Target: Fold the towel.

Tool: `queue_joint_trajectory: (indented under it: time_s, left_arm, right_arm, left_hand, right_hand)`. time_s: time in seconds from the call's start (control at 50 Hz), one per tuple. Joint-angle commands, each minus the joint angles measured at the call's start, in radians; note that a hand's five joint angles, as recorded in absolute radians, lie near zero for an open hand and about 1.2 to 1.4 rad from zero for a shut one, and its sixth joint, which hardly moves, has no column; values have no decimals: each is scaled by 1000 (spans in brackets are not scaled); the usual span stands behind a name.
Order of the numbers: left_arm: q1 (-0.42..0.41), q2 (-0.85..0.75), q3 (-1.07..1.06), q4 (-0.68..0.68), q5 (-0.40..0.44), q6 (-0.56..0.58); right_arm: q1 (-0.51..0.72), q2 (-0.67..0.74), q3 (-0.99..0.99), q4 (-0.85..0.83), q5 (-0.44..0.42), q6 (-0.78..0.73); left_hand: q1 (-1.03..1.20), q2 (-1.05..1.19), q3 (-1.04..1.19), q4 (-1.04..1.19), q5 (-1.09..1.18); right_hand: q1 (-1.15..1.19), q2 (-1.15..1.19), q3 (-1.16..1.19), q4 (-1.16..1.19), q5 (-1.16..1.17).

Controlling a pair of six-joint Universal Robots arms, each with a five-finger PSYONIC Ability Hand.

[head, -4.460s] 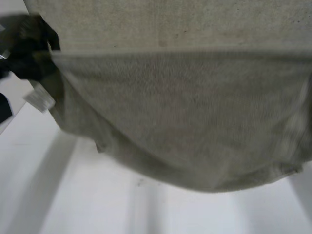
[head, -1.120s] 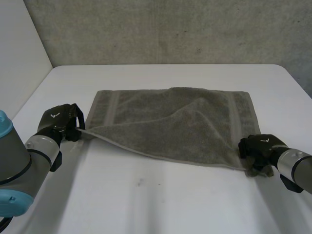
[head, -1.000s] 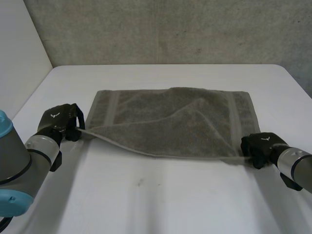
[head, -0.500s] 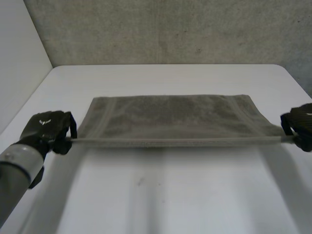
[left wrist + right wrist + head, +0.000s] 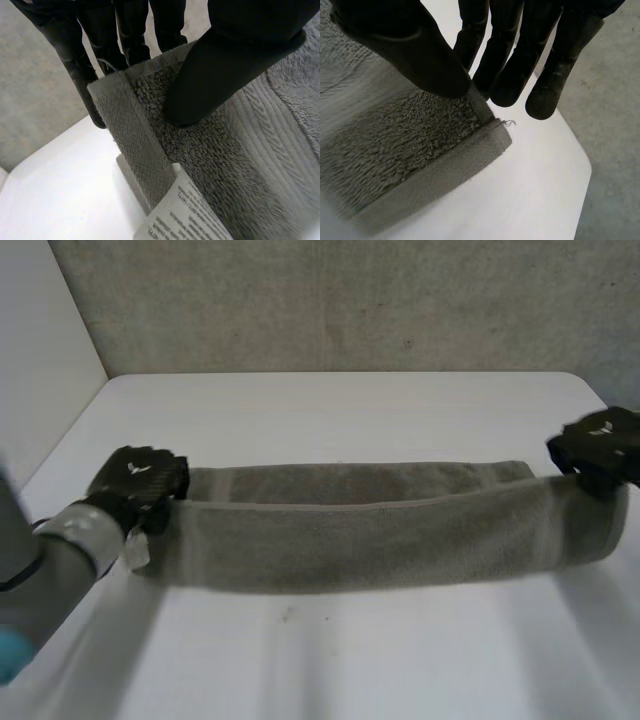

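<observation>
Towel (image 5: 380, 535), partly aloft, corners in thumb-and-finger pinch of left robot hand (image 5: 140, 480) and right robot hand (image 5: 600, 440)

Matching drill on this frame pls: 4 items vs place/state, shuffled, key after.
Items:
1. left hand
2. right hand
3. towel
4. label

Places/states:
A. white, hanging off a towel corner
B. pinching the towel corner that carries the label
C. stretched out between both hands
D. pinching the towel corner at the end away from the label

Pairs: 1-B, 2-D, 3-C, 4-A
</observation>
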Motion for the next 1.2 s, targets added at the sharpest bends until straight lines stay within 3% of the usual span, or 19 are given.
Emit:
queue_joint_trajectory:
  time_s: [0.02, 0.22, 0.38, 0.4, 0.42, 0.44, 0.46, 0.56, 0.66, 0.8, 0.92, 0.96, 1.2]
  left_arm:
    - [-29, -294, 332, 3, -69, -47]
    - [-37, -527, 654, 2, -83, -41]
    - [-37, -651, 785, 2, -76, -43]
    - [-37, -665, 791, 2, -76, -46]
    - [-37, -674, 796, 3, -78, -46]
    - [-37, -674, 796, 3, -78, -46]
    - [-37, -681, 797, 3, -77, -49]
    - [-40, -668, 783, -1, -84, -50]
    - [-49, -587, 701, -24, -93, -66]
    - [-50, -311, 381, -6, -90, -156]
    - [-52, -167, 222, 36, -89, -230]
    - [-56, -104, 143, 78, -89, -270]
    - [-67, -67, 41, 191, -93, -290]
  right_arm:
    - [106, 205, -217, -83, 97, 75]
    - [193, 482, -542, -121, 231, 119]
    - [213, 611, -711, -121, 252, 119]
    - [216, 631, -734, -121, 252, 121]
    - [221, 643, -752, -121, 251, 122]
    - [221, 643, -753, -121, 251, 122]
    - [225, 653, -768, -123, 251, 125]
    - [228, 639, -771, -120, 254, 167]
    - [219, 538, -688, -98, 254, 277]
    - [173, 267, -293, -103, 232, 317]
    - [116, 160, -85, -124, 199, 305]
    - [77, 108, 38, -181, 159, 302]
    - [3, 137, 241, -414, 93, 299]
  left_hand:
    - [198, 178, 178, 177, 187]
    - [198, 178, 178, 177, 187]
    - [198, 178, 178, 177, 187]
    - [198, 178, 178, 177, 187]
    - [-572, -592, -592, -593, -583]
    - [-579, -600, -599, -601, -591]
    - [-1023, -1044, -1043, -1045, -1035]
    - [-1023, -1044, -1043, -1045, -1035]
    - [-1023, -1044, -1043, -1045, -1035]
    - [-1023, -1044, -1043, -1045, -1035]
    - [-1023, -1044, -1043, -1045, -1035]
    - [-1023, -1044, -1043, -1045, -1035]
    - [-1023, -1044, -1043, -1045, -1035]
  right_hand:
    - [53, 58, 56, 55, 40]
    - [53, 58, 56, 55, 40]
    - [53, 58, 56, 55, 40]
    - [-228, -223, -225, -226, -241]
    - [-1169, -1163, -1165, -1167, -1181]
    - [-1169, -1163, -1165, -1167, -1181]
    - [-1169, -1163, -1165, -1167, -1181]
    - [-1169, -1163, -1165, -1167, -1181]
    - [-1169, -1163, -1165, -1167, -1181]
    - [-1169, -1163, -1165, -1167, -1181]
    - [-1169, -1163, -1165, -1167, -1181]
    - [-1074, -1068, -1070, -1072, -1086]
    - [-836, -830, -832, -834, -848]
